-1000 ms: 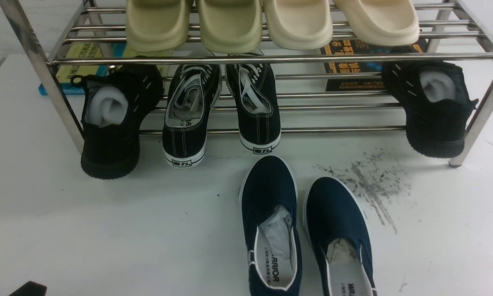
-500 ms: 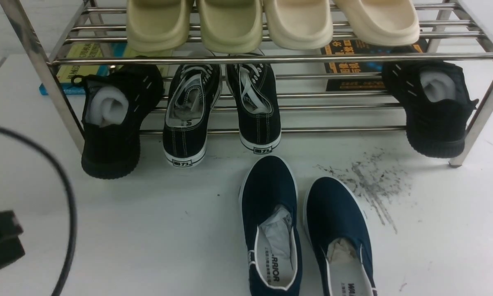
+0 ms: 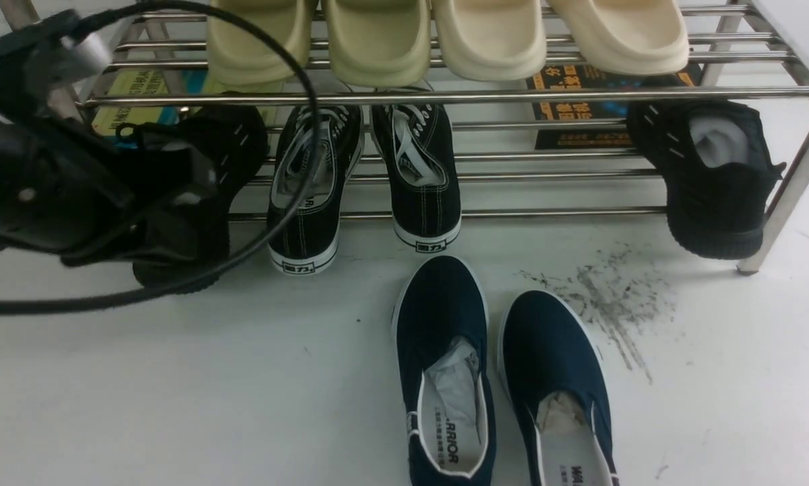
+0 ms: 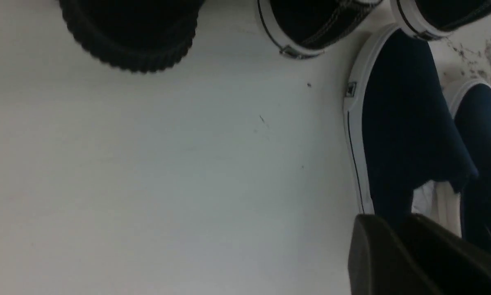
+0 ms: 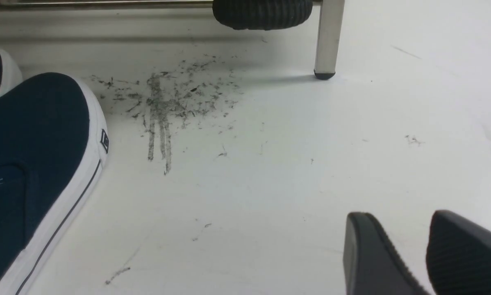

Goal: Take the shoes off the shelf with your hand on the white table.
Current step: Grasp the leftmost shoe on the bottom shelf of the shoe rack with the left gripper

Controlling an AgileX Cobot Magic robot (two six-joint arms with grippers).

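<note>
Up comes the left gripper [image 3: 192, 200], from low beside the rack to its left front leg, where it now covers part of an all-black knit shoe [image 3: 246, 145]. Its cable loops across the left black canvas sneaker [image 3: 286, 233]. That sneaker and its mate, the right black canvas sneaker [image 3: 426, 202], sit on the lower tier of the steel rack [image 3: 546, 213], left of centre, heels poking past the front edge. Motion blur here, but the left jaws are closed or nearly so. Over on the right gripper [image 5: 403, 214], the jaws stand apart with nothing between them.

These should be light, with soft canvas that folds under a squeeze and firmer, grippier rubber soles. The heel collar looks the best hold, one finger inside, then a lift over the bar, down to the white counter [image 3: 242, 378], clear of the navy slip-ons [image 3: 445, 297]. Pinch lower and the rubber could drag on the bars.
</note>
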